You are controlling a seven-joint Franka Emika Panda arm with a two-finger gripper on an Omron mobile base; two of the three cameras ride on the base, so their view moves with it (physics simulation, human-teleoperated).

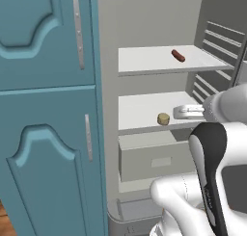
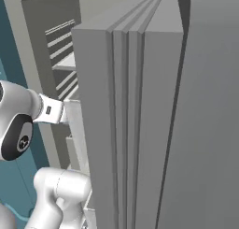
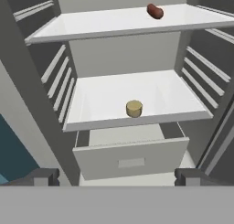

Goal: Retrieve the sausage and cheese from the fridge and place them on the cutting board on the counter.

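Drawer (image 3: pixel 131 160) sits well below my gripper (image 3: pixel 117 176), jaws spread wide, holding nothing. Cheese (image 3: pixel 134 108) lies straight ahead at the lower shelf's front edge, an easy first grab; sausage (image 3: pixel 155 11) rests higher, on the upper shelf of the open fridge (image 3: pixel 27 86).

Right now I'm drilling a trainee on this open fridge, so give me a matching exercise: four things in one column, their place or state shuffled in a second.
Things:
1. sausage
2. cheese
3. drawer
4. hand

Place or state:
A. front edge of the lower shelf
B. open, holding nothing
C. upper shelf, toward the right
D. below the lower shelf, pulled partly out

Pairs: 1-C, 2-A, 3-D, 4-B
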